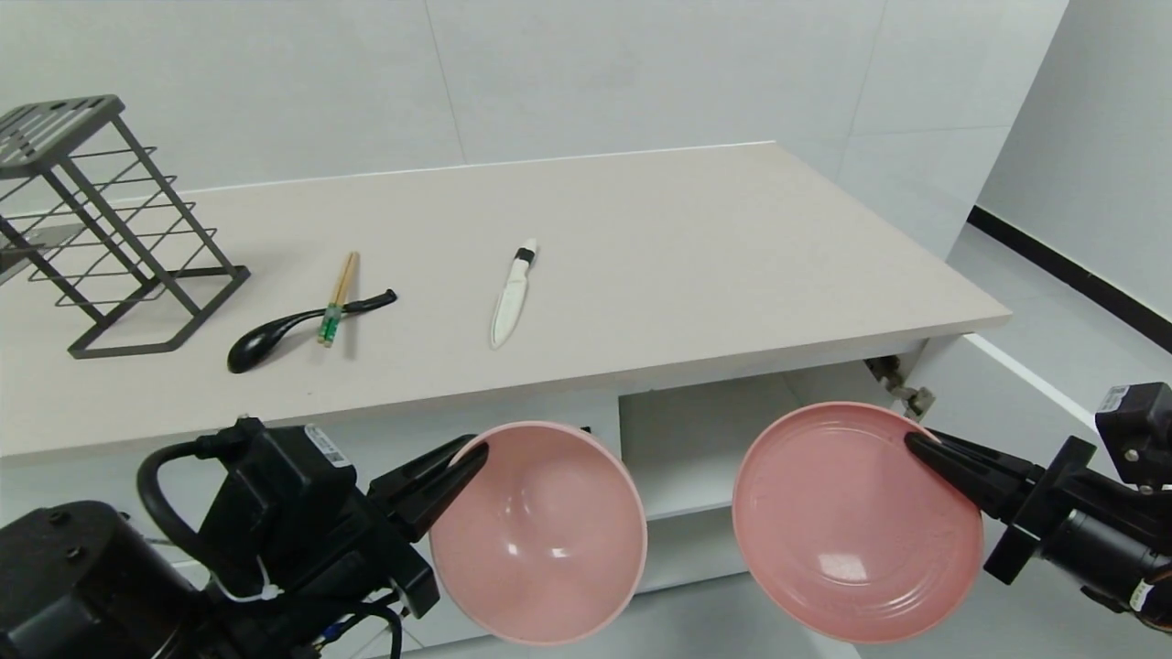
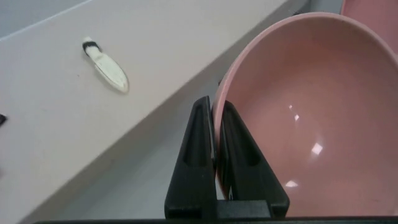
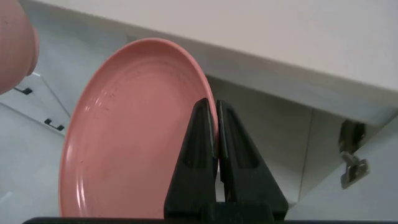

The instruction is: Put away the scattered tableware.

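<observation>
Inside the left hand, pink bowl rim

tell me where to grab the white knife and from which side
Probably near the black-banded far end, coming straight down and closing across its narrow width: the white knife lies flat on the counter, tip toward the front edge.

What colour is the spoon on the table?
The spoon is black all over. The head view shows it best.
</observation>
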